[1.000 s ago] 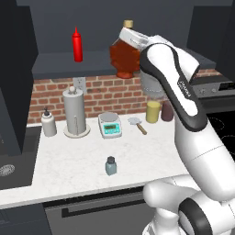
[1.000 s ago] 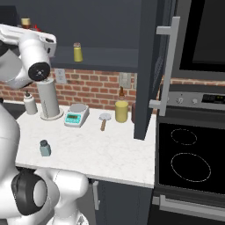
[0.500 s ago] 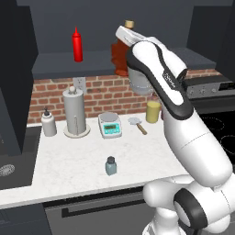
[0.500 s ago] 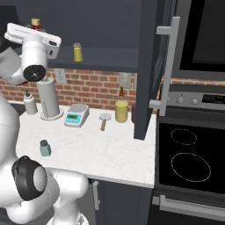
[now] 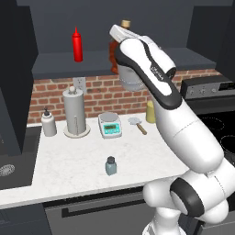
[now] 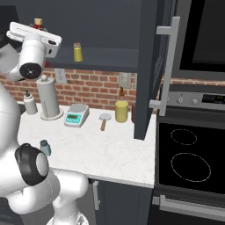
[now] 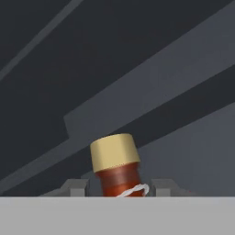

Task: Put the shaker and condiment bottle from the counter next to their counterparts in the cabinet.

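My gripper (image 7: 119,188) is shut on the condiment bottle (image 7: 115,161), a reddish-brown bottle with a tan stopper, and both fingertips (image 7: 75,187) flank its neck. In the left base view the condiment bottle (image 5: 113,51) hangs at shelf height in front of the cabinet (image 5: 55,64), partly hidden by my arm. The plain red squeeze bottle (image 5: 77,44) stands on the shelf to its left. A yellow-olive shaker (image 6: 78,52) stands further along the shelf. The pale blue-grey shaker (image 5: 110,165) with its dark cap sits upright on the counter (image 5: 78,158), near the front.
Along the brick wall stand a soap bottle (image 5: 48,124), a paper towel holder (image 5: 75,112), a small scale (image 5: 110,125), a pizza cutter and a yellow canister (image 5: 150,112). An open cabinet door (image 6: 147,66) hangs at the counter's right end, beside the stove (image 6: 189,154). A sink (image 5: 9,165) lies at the left.
My arm has swung round and carried the condiment bottle a little to the left, closer to the cabinet shelf. The shaker on the counter has not moved.
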